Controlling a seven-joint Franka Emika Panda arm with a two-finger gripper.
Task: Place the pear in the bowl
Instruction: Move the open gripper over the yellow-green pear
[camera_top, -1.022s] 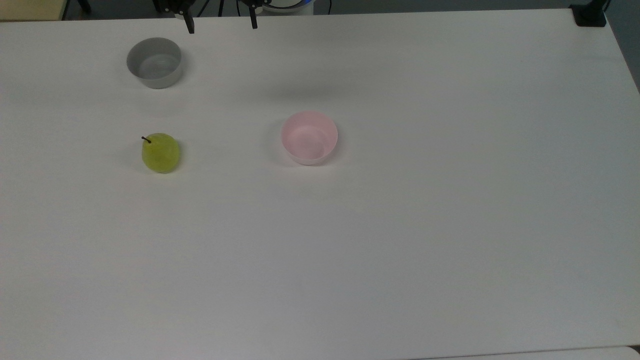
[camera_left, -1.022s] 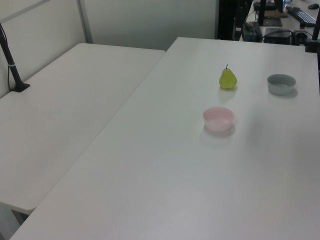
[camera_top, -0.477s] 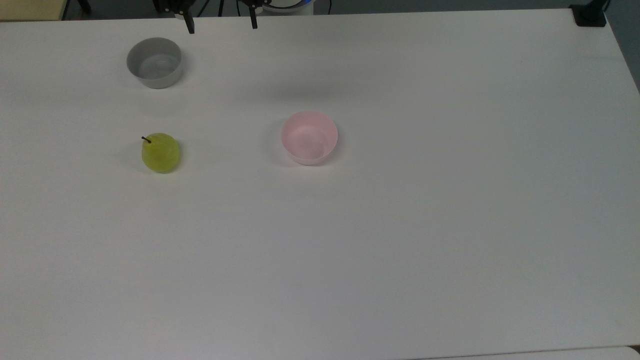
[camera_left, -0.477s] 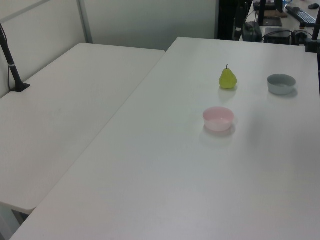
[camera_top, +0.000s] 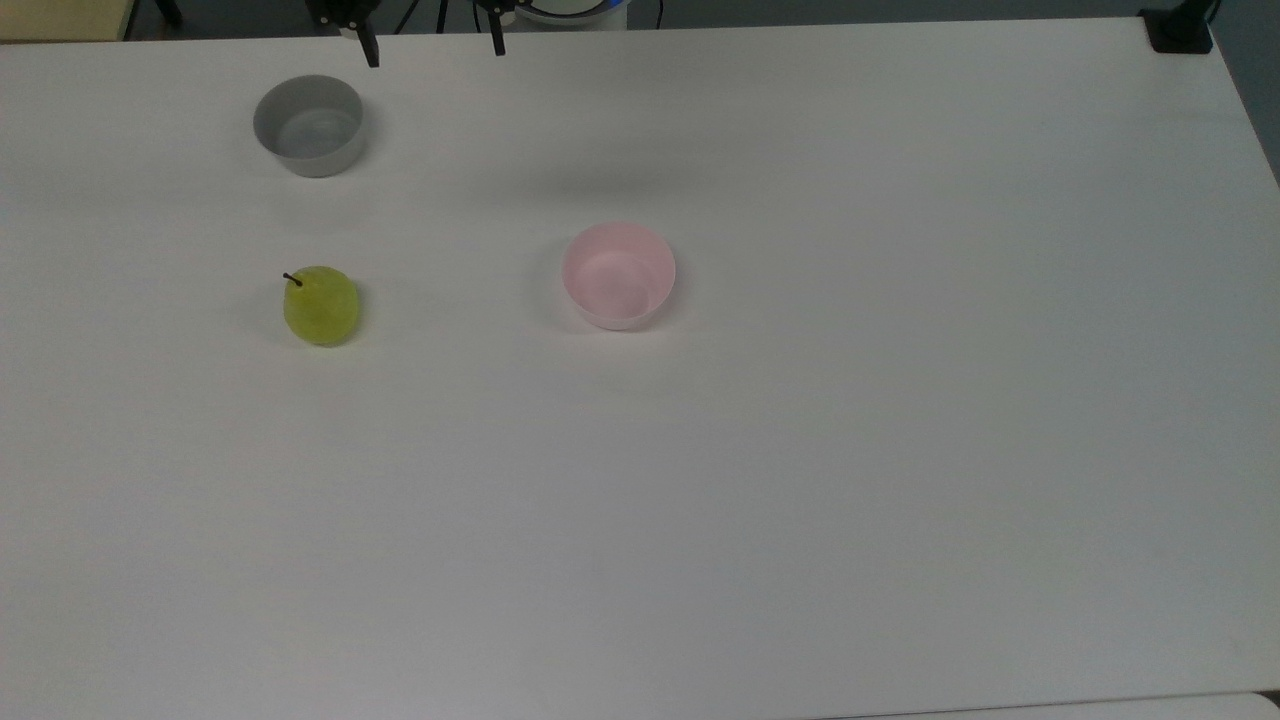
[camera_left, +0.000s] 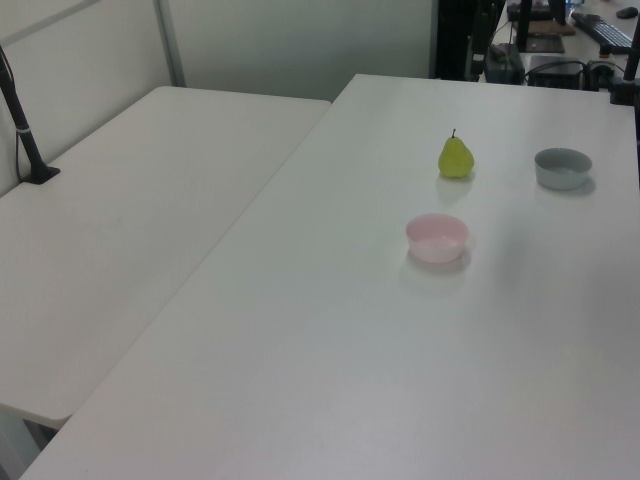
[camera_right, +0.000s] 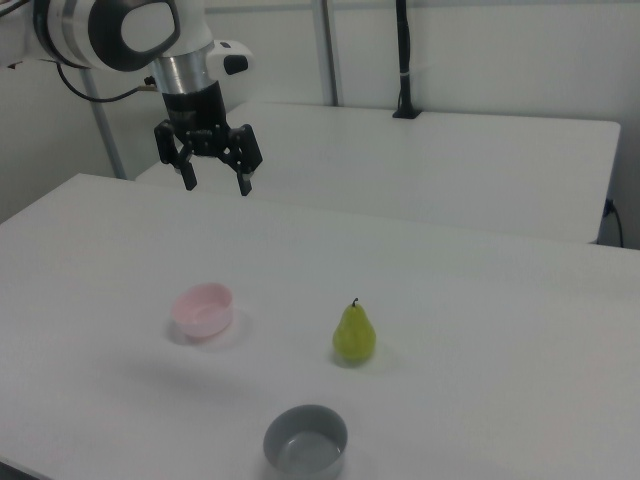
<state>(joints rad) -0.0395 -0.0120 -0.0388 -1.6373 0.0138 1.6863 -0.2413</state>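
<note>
Pear (camera_top: 321, 306) stands upright on the white table (camera_top: 800, 450), dark stem up, nothing touching it. In the top view it sits toward the table's left side, closer to the far edge than the near one. Same fruit in the left view (camera_left: 456, 157) and the right view (camera_right: 354, 334).

Pink bowl (camera_top: 619, 275) rests upright and empty, well apart from the pear, off to the top view's right of it at about the same depth from the far edge. Left view has it (camera_left: 437, 238) nearer the camera than the pear; right view has it (camera_right: 203, 310) to the right view's left of the pear.

Grey bowl (camera_top: 309, 125), straight-sided, also empty, stands near the table's far edge in the top view, between the pear and that edge. Seen too in the left view (camera_left: 562, 168) and at the bottom of the right view (camera_right: 306, 441).

Gripper (camera_right: 215, 183) hangs in the air above the table, fingers pointing down and spread wide, holding nothing. In the top view its two dark fingertips poke in at the far edge (camera_top: 435, 50), just to the top view's right of the grey bowl, well apart from pear and pink bowl.

A second white table (camera_left: 120, 220) adjoins the first along one long edge; a black post (camera_left: 25, 135) stands on it
</note>
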